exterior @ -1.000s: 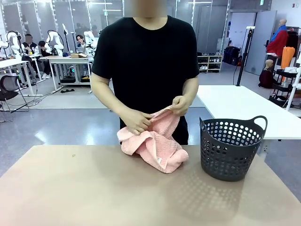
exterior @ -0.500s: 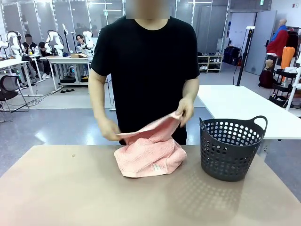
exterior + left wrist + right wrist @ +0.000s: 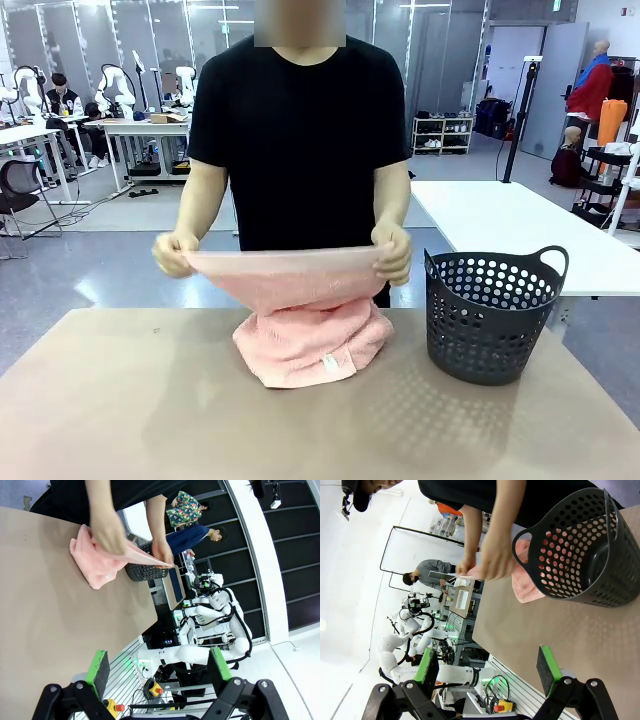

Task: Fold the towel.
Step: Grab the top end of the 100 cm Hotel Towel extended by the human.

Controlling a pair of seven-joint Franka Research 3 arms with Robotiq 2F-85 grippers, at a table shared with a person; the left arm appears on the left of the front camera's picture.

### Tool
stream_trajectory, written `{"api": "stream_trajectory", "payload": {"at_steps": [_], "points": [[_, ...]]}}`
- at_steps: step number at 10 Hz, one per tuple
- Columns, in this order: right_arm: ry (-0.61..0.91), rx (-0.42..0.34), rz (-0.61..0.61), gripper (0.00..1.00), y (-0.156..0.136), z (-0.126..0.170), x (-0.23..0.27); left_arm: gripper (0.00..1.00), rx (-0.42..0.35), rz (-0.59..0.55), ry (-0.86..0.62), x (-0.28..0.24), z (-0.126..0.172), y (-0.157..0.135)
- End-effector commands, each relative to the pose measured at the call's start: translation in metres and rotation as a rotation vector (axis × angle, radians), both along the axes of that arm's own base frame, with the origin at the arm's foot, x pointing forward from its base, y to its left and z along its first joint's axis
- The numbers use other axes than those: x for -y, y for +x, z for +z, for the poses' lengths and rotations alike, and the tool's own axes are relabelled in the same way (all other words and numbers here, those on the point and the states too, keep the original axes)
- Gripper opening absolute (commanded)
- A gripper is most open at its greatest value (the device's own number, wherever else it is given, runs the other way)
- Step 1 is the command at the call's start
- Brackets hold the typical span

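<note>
At centre frame a person (image 3: 300, 150) stretches the salmon-pink towel (image 3: 300, 335) by its top edge, lower part heaped on the surface (image 3: 130, 400), apparently no fold yet made, while my left hand (image 3: 159, 666) and right hand (image 3: 487, 667) hang released, empty.

Front camera: fixed at the robot's edge of the table (image 3: 150, 400), facing straight across to the person (image 3: 300, 130) at the far side — middle range. Left wrist camera: rolled sideways, looks out past the left gripper (image 3: 159, 664), well back from the towel (image 3: 92, 562). Right wrist camera: also rolled, looks past the right gripper (image 3: 487, 664) — nearer the basket (image 3: 580, 545). All three share tabletop, person, towel and basket.
</note>
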State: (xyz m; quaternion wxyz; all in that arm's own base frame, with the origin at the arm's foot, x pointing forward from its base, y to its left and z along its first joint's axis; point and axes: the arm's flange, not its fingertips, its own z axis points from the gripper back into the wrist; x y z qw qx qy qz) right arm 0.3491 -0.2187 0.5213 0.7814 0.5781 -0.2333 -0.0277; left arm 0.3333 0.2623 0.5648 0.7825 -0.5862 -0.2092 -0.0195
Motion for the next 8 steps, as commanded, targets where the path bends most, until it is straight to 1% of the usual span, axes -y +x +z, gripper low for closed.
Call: {"api": "stream_trajectory", "payload": {"at_steps": [1,8], "points": [[0.002,0.002,-0.001,1.00,-0.0005,0.0014,-0.0001,1.00,0.002,-0.002,-0.004,-0.0002,0.0001,-0.0002],[0.002,0.002,-0.001,1.00,-0.0005,0.0014,-0.0001,1.00,0.002,-0.002,-0.004,-0.0002,0.0001,-0.0002]]}}
